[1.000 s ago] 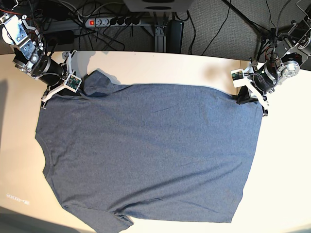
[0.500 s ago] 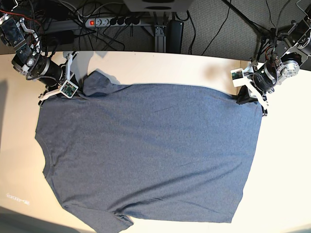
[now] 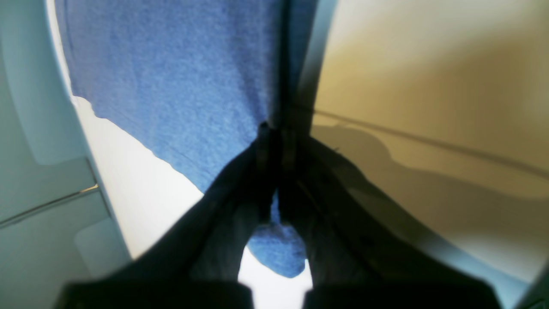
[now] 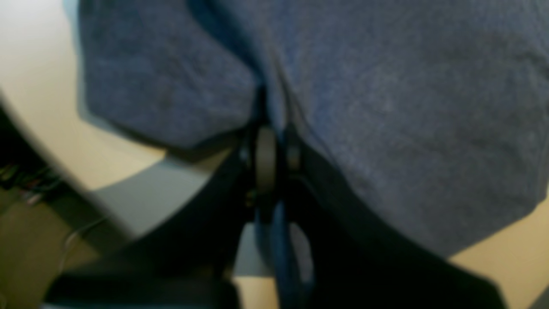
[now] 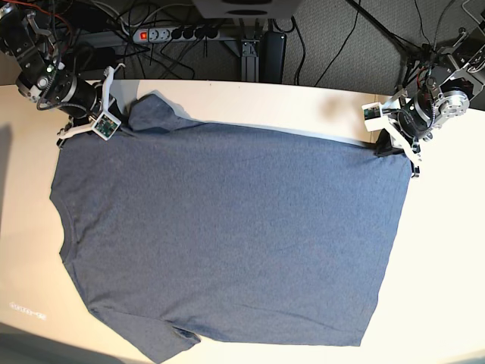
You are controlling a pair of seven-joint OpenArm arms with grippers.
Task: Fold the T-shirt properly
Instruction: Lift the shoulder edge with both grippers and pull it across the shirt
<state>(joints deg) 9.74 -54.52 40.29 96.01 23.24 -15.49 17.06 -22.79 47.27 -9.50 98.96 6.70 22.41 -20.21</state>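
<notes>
The T-shirt (image 5: pixel 227 243) is spread out over the table (image 5: pixel 447 250) and covers most of its surface, with the far edge of the shirt held up by both grippers. Its long axis runs across the table from the left edge to the right edge. The shoulder and collar end points to the left edge, where one short sleeve (image 5: pixel 151 115) lies near the far left corner and the other sleeve (image 5: pixel 163 345) lies at the near edge. The straight hem end points to the right edge of the table. The cloth looks smooth, with only small wrinkles.

The left gripper (image 5: pixel 389 144) is at the far right corner of the shirt, near the far edge of the table. In the left wrist view its dark fingers (image 3: pixel 240 184) are pressed together on a fold of the blue cloth (image 3: pixel 184 86), and a small piece of cloth shows below them, so it is holding the T-shirt.

The right gripper (image 5: pixel 98 125) is at the far left corner of the shirt, just beside the far sleeve. In the right wrist view its fingers (image 4: pixel 266 159) are also closed tight on a pinch of the fabric (image 4: pixel 386 107).

Behind the far edge of the table there is a power strip (image 5: pixel 178 33) with a red switch, among many black cables (image 5: pixel 333 45).
</notes>
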